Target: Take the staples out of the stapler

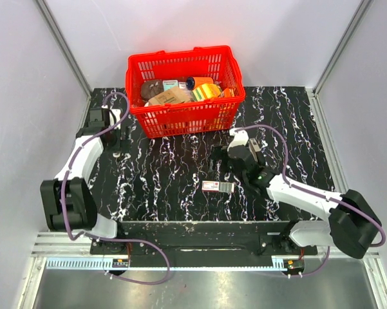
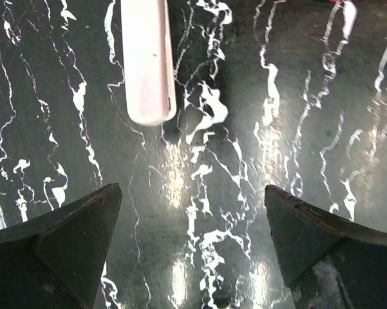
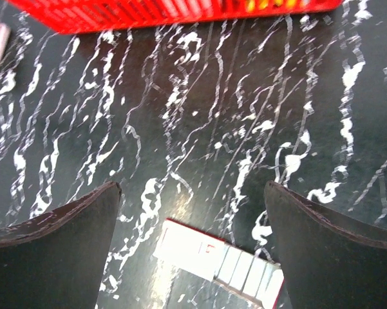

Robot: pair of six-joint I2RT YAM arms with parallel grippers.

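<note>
1. The table (image 1: 167,183) is a black surface veined in white, and everything listed below rests on or hangs over it.
2. A pack of staples is laid flat on the table, right of centre and nearer the arm bases than either claw. Its left part is whitish with thin red edges and its right part is a row of grey strips. It is touched by nothing.
3. The right gripper (image 3: 192,190) is held over the table just beyond the pack of staples. Its jaws are spread wide and nothing is grasped. In the right wrist view, the pack of staples is seen low between the 2 fingers (image 3: 51,244), apart from both.
4. The left gripper (image 2: 192,188) is held over the left side of the table, near the left front corner of the basket (image 1: 185,106). Its jaws are likewise spread wide, with only bare table between them.
5. A pale, pinkish-white oblong object (image 2: 148,61) is laid on the table ahead of the left gripper, well clear of its fingers. It looks to be the stapler.
6. The basket, red and lattice-walled, is set at the far middle of the table and is filled with assorted packages (image 1: 180,93).
</note>
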